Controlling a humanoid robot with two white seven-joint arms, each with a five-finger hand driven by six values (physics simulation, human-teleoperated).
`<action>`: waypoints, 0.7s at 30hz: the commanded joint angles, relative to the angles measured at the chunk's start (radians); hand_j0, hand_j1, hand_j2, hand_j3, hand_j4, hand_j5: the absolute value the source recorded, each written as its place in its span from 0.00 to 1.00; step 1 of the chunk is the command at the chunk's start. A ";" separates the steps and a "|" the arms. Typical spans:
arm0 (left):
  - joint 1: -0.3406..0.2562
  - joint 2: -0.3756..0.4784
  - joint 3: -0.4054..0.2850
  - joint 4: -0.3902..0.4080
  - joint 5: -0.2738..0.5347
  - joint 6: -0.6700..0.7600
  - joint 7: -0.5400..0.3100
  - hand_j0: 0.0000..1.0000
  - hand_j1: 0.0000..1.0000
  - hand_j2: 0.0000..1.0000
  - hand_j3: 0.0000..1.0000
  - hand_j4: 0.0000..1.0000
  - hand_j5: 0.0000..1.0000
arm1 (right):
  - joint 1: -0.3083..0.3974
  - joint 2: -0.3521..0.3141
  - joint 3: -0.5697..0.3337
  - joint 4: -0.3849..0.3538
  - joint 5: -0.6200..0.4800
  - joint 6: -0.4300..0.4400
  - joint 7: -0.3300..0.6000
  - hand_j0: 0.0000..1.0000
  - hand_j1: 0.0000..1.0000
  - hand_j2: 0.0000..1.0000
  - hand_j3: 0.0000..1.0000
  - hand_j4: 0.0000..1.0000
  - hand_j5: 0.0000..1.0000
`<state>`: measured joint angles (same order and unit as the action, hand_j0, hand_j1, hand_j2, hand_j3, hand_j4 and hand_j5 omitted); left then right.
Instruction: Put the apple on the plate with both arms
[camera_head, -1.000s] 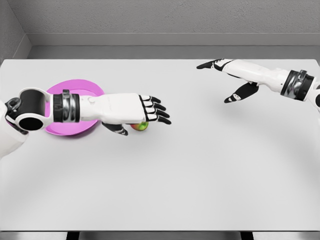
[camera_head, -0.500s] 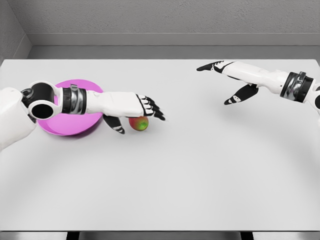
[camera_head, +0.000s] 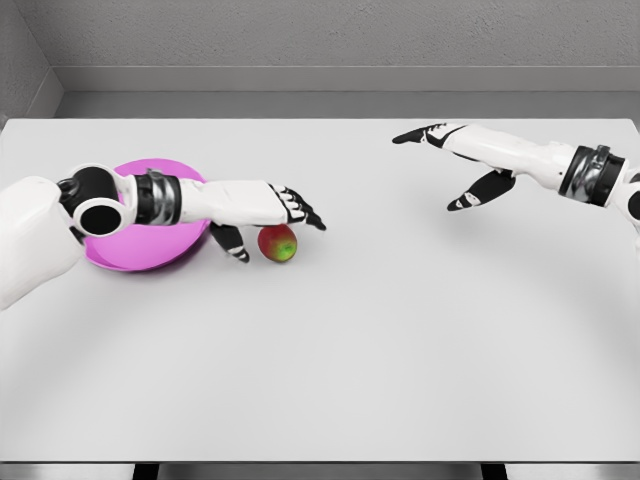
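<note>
Grey wall behind, with a wide white table (camera_head: 350, 350) filling most of the head view; a dark strip shows along the table's near edge.

Pink plate (camera_head: 150, 255) sits at the table's left side, partly covered by the left forearm that crosses over it. Only the plate's upper edge and lower portion are visible.

Apple (camera_head: 278, 243), red with a green patch, rests on the table surface just right of the plate, not on it.

Left hand (camera_head: 265, 215) reaches in from the lower left, extended over the plate toward the apple. Fingers are spread and pointing right, passing above and just behind the apple. The thumb (camera_head: 232, 243) hangs down just to the left of the apple, between apple and plate. The hand is released: nothing is enclosed in it. Whether the thumb or fingers touch the apple cannot be told from this view.

Right hand (camera_head: 455, 160) comes in from the right edge and hovers over the far right part of the table, well apart from apple and plate. Fingers extended, thumb splayed downward, holding nothing.
</note>
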<state>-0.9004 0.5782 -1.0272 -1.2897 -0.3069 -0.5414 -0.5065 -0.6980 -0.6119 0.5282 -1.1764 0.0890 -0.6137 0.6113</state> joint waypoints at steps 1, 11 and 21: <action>0.000 -0.026 0.001 0.035 -0.001 0.017 0.002 0.98 0.98 0.98 0.98 0.98 0.98 | 0.000 0.001 0.000 0.000 -0.008 0.003 0.000 1.00 1.00 1.00 1.00 1.00 1.00; 0.003 -0.031 -0.001 0.041 -0.037 0.012 0.002 0.92 0.92 0.92 0.92 0.92 0.92 | 0.000 -0.002 -0.002 0.000 -0.008 0.003 0.000 1.00 1.00 1.00 1.00 1.00 1.00; 0.006 -0.037 -0.001 0.044 -0.078 0.017 0.000 0.89 0.89 0.89 0.89 0.89 0.89 | -0.003 0.000 -0.005 -0.003 -0.008 0.003 0.000 1.00 1.00 1.00 1.00 1.00 1.00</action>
<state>-0.8943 0.5422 -1.0288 -1.2462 -0.3821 -0.5265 -0.5060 -0.7041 -0.6106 0.5239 -1.1786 0.0889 -0.6136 0.6113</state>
